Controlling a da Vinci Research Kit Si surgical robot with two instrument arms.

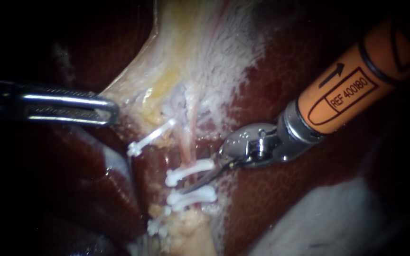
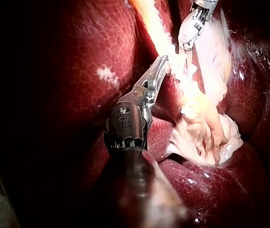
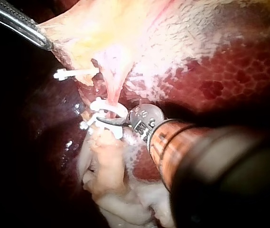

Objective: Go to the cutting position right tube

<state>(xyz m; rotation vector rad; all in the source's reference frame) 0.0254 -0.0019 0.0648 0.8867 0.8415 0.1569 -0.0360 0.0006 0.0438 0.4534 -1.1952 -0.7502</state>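
left instrument (image 1: 106, 110) jaws clamping gallbladder (image 1: 186, 52) edge, right instrument (image 1: 191, 188) tip between two clips (image 1: 188, 171) on right tube (image 1: 187, 142), spread indiscernible

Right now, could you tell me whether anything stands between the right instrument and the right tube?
Nothing visible does: the right instrument has its tip at the right tube, between the upper clip and the lower clip.

Narrow gap between upper clip (image 1: 188, 171) and lower clip (image 1: 191, 197) on right tube (image 1: 186, 142), liver (image 1: 281, 199) beside
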